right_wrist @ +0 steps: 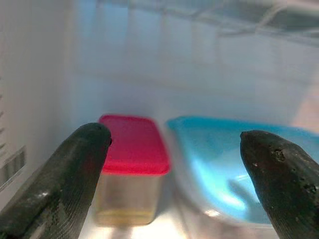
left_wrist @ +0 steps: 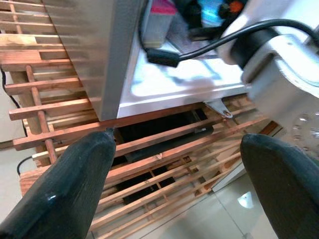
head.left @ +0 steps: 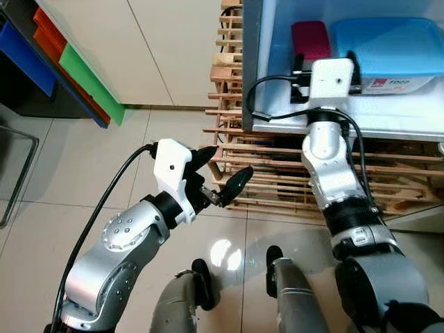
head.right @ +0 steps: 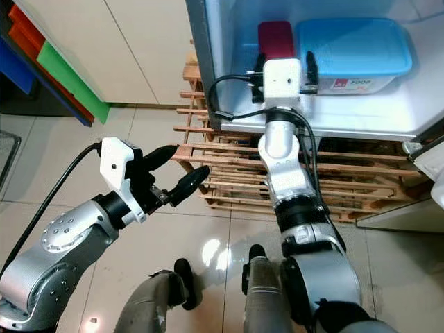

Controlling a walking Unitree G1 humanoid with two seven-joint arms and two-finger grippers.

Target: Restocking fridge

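I see a red-lidded container (right_wrist: pixel 130 167) beside a blue-lidded box (right_wrist: pixel 224 169) on the fridge shelf (head.right: pixel 361 111); my right tool (right_wrist: pixel 174 149) gapes before them; left tool (head.left: pixel 223 173) released above the wooden pallet (head.left: pixel 277 177).

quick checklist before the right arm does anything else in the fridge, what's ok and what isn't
1. Right gripper jaws open: ok, nothing between them.
2. Right gripper inside the fridge, over the shelf: ok.
3. Red-lidded container upright on the shelf: ok.
4. Blue-lidded container beside it, on the robot's right: ok; touching or apart, cannot tell.
5. Left gripper jaws open and empty, outside the fridge above the wooden pallet: ok.
6. An item to restock ready in either gripper: not ok.
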